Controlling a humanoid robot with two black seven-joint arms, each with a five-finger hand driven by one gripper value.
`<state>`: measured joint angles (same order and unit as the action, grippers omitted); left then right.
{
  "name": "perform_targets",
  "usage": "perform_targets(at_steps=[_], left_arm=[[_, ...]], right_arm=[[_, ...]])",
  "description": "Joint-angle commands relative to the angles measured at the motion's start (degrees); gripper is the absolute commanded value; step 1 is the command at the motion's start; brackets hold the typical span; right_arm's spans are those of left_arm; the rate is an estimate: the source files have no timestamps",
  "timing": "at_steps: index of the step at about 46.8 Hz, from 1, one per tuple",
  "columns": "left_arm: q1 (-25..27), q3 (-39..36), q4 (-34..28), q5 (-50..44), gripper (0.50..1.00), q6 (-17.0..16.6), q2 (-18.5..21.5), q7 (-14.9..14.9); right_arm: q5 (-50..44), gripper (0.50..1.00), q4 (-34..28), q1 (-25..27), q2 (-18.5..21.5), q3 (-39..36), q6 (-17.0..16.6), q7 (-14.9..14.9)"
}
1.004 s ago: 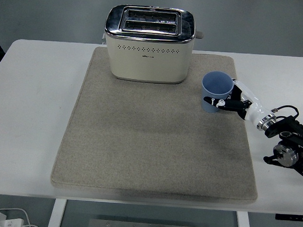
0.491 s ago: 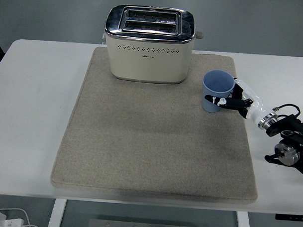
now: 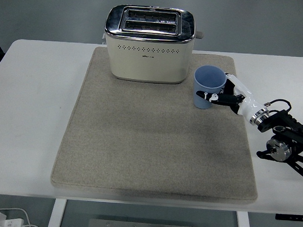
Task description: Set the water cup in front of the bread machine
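Pale blue plastic, by the look of it: the cup (image 3: 209,87) is held on or just above the grey mat (image 3: 155,143), just off the front right corner of the toaster (image 3: 150,43), near it but not touching. Its mouth faces up and I can see no liquid inside from here, so I'd judge it light and easy to shift. It looks stiff enough to take a squeeze, though a thin wall like that could flex if pinched hard. The smooth side may be a little slippery, and a tall, light cup tips readily if it is pushed low or dragged across the felt-like mat.

The right hand (image 3: 227,96) has it by the side wall, the dark fingers (image 3: 212,97) wrapped around the lower front and the white part of the hand against the far side, so the grip is closed on the cup. That seems a sensible place to hold it, around the body below the rim; I see no handle. Whether the base is resting on the mat or just clear of it, I cannot tell.

The spot in front of the toaster lies to the cup's left, on open mat. The arm comes in from the right edge over the white table (image 3: 33,89). The left arm is not in sight.
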<state>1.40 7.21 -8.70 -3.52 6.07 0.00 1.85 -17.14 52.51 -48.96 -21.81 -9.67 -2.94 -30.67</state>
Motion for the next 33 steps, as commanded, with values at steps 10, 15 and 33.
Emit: perform_targets(at_steps=[10, 15, 33], left_arm=[[0.0, 0.0, 0.0, 0.0, 1.0, 0.0, 0.0, 0.0], [0.0, 0.0, 0.0, 0.0, 1.0, 0.0, 0.0, 0.0], [0.0, 0.0, 0.0, 0.0, 1.0, 0.0, 0.0, 0.0]], right_arm=[[0.1, 0.5, 2.6, -1.5, 1.6, 0.4, 1.2, 0.0], [0.2, 0.5, 2.7, -2.4, 2.6, 0.8, 1.4, 0.1], [-0.2, 0.5, 2.5, -3.1, 7.6, 1.0, 2.8, 0.1]])
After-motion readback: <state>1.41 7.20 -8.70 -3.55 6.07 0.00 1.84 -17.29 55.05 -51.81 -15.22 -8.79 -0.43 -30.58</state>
